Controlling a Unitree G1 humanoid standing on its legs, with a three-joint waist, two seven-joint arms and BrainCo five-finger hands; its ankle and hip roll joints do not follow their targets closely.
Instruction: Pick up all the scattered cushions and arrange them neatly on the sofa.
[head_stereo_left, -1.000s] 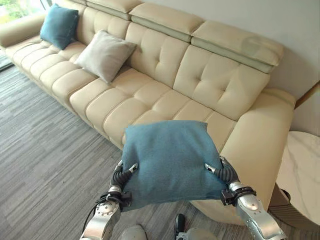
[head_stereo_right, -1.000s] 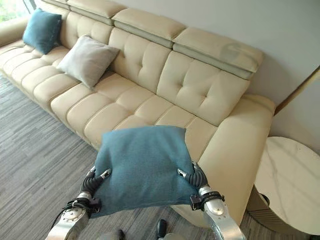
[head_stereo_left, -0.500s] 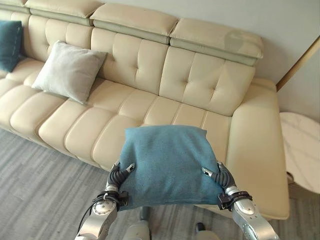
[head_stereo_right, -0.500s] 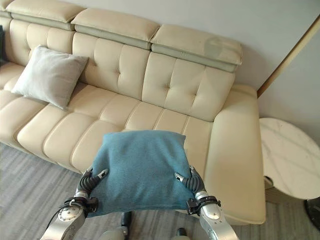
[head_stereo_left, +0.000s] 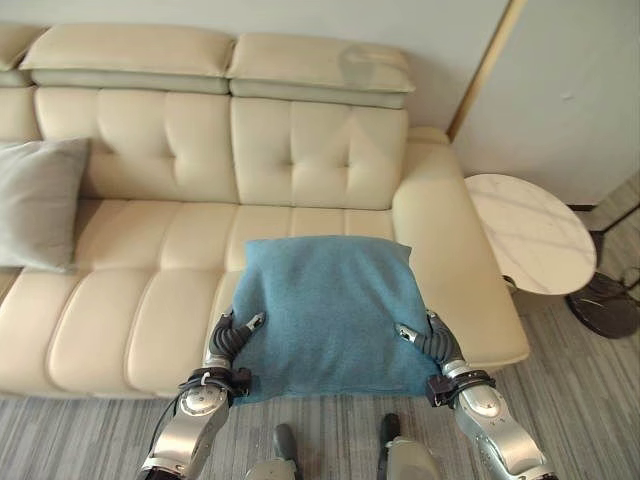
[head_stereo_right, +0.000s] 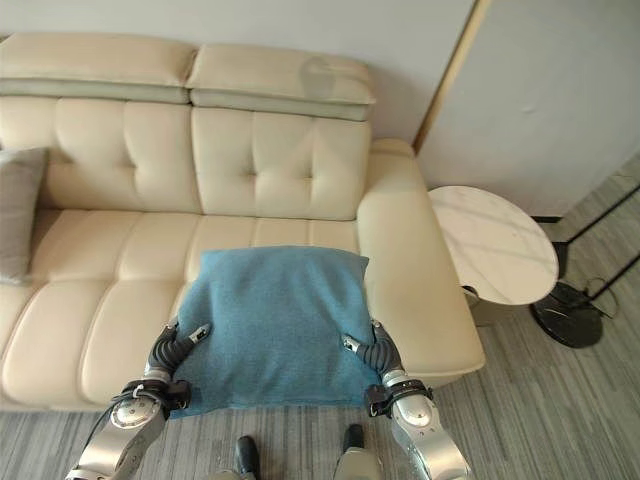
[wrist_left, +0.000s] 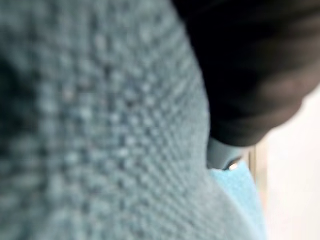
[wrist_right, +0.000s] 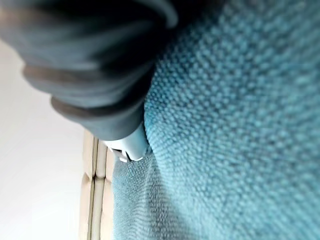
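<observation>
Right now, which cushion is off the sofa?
The teal cushion, held up between the left hand and right hand. The grey cushion rests on the sofa.

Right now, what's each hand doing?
Left hand: thumb on top of the teal cushion, gripping its left edge.
Right hand: gripping the cushion's right edge the same way.

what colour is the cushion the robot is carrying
Teal blue cushion, clearest in the left eye view.
</observation>
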